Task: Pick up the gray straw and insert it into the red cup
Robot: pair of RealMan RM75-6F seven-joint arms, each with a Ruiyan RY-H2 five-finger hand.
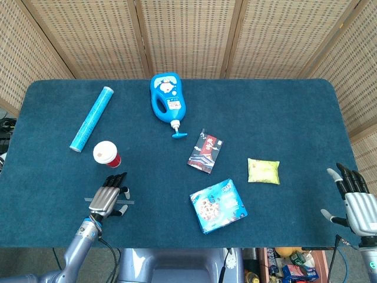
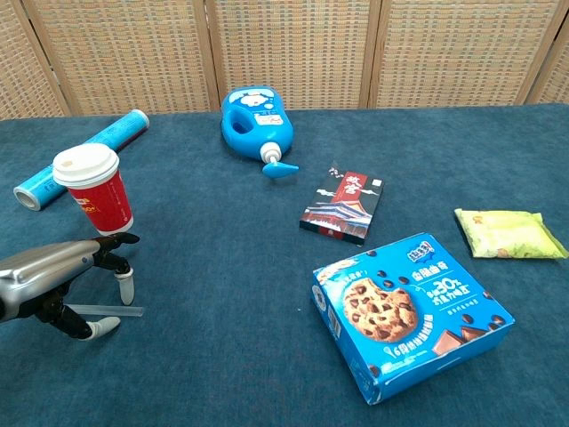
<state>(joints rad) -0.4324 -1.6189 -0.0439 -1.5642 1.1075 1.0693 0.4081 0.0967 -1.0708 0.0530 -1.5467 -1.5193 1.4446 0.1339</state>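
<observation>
Left robot hand (image 2: pixel 62 280) over gray straw (image 2: pixel 107 310), fingers spread, tips down either side, straw flat on table (image 2: pixel 222 356), not gripped. Red cup (image 2: pixel 96 189) with white lid upright just beyond fingertips. Blue tube (image 1: pixel 91 118) farther behind. Right robot hand (image 1: pixel 357 203) well apart at table edge, fingers apart, holding nothing.

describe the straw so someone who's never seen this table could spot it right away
On the blue table, find the red cup with the white lid near the robot's left. Just in front of it, under the left hand, the gray straw lies flat: thin, pale, far slimmer than the blue tube.
</observation>
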